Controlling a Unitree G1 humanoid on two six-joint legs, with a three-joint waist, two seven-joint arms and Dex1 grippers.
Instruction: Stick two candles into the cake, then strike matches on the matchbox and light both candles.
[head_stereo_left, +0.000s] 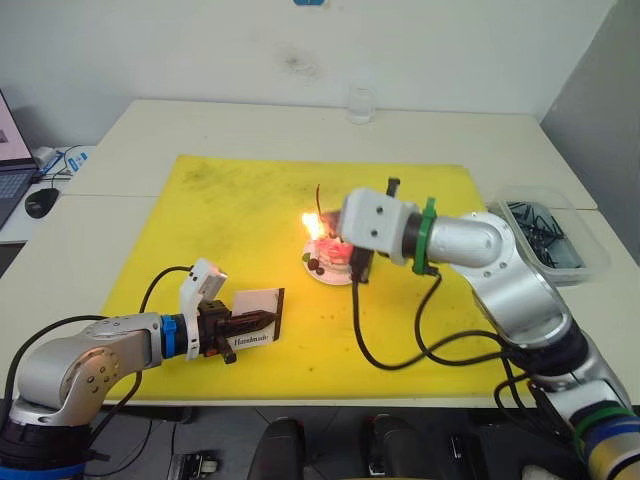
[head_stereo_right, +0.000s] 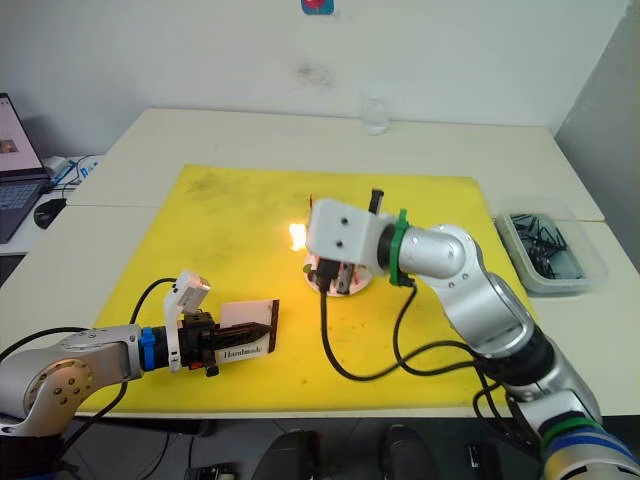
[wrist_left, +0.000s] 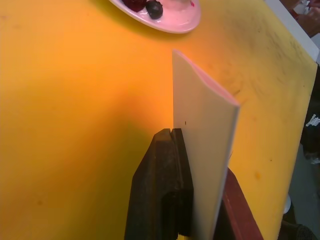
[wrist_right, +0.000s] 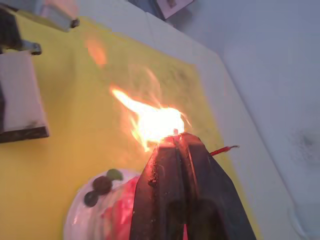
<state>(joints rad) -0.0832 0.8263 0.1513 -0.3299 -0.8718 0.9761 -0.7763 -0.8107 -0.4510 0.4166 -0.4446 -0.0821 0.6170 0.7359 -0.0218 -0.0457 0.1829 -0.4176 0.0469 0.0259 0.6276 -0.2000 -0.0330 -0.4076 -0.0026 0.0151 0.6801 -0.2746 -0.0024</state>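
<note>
The right gripper (wrist_right: 176, 142) pinches a flaring match over the small pink-and-white cake (head_stereo_left: 331, 256) to reach a thin reddish candle (wrist_right: 223, 149) — the left gripper (head_stereo_left: 262, 322), clamping the flat white "Handmade" matchbox (head_stereo_left: 255, 314), waits aside.

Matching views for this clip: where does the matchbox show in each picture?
Left eye: matchbox on the yellow mat, held in the left hand.
Right eye: lower left.
Left wrist: white, edge-on, centre.
Right wrist: far left edge.
Shared landmark: the cake's plate.
</note>
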